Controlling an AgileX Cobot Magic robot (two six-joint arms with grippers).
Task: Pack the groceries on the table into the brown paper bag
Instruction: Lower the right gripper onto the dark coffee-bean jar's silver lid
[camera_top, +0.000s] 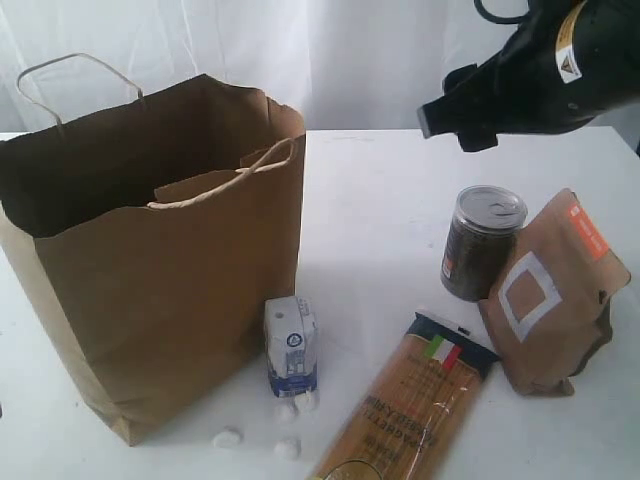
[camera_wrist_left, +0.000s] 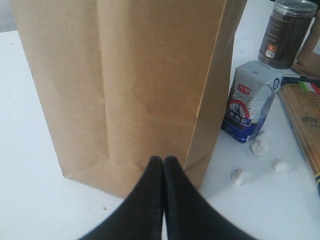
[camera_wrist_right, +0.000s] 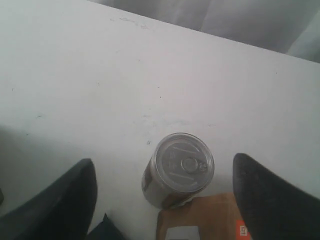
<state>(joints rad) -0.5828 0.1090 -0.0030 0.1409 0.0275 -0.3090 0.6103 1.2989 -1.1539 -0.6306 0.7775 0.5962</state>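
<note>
Released wide above the can (camera_top: 480, 245), the right tool (camera_wrist_right: 164, 161) could topple it against the pouch (camera_top: 555, 290) if lowered off-centre; left tool (camera_wrist_left: 164, 165) clenched.

Exterior frontal, left wrist low, right wrist above can (camera_wrist_right: 182, 167)

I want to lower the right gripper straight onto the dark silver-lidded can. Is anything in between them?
Nothing visible lies between the open right gripper and the dark silver-lidded can below it. The brown pouch stands right beside the can, touching or nearly so, and may crowd one finger.
</note>
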